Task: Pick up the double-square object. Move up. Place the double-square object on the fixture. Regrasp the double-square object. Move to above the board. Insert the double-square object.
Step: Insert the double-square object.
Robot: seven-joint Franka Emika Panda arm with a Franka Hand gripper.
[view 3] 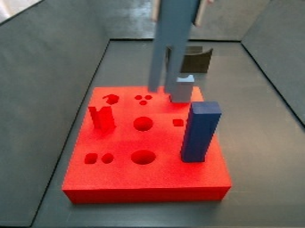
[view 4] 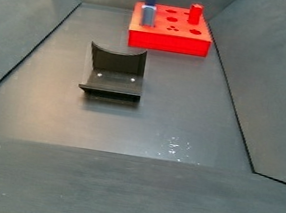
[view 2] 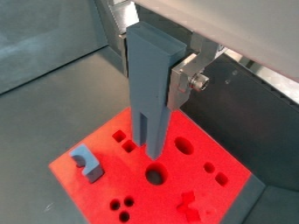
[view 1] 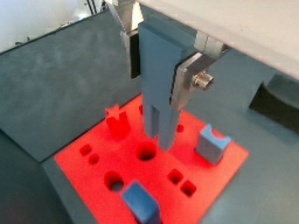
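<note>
My gripper [view 1: 160, 74] is shut on the double-square object [view 1: 156, 96], a slim slate grey-blue bar that hangs upright between the silver fingers [view 1: 188, 80]. The other wrist view shows the same grip [view 2: 155, 74] on the bar [view 2: 149, 105]. The bar's lower end hangs over the middle of the red board [view 1: 87, 157], close above its holes; I cannot tell whether it touches. In a side view the bar [view 3: 173, 44] comes down over the board's [view 3: 119, 169] back part. The fixture [view 4: 112, 74] stands apart on the floor, nearer the camera than the board [view 4: 169, 42].
A tall bright-blue block [view 3: 201, 131] stands in the board, with a pale grey-blue peg [view 3: 183, 89] and a red peg [view 3: 102, 118] also in it. Sloping grey walls [view 4: 33, 52] enclose the floor. The fixture [view 3: 194, 61] shows behind the board.
</note>
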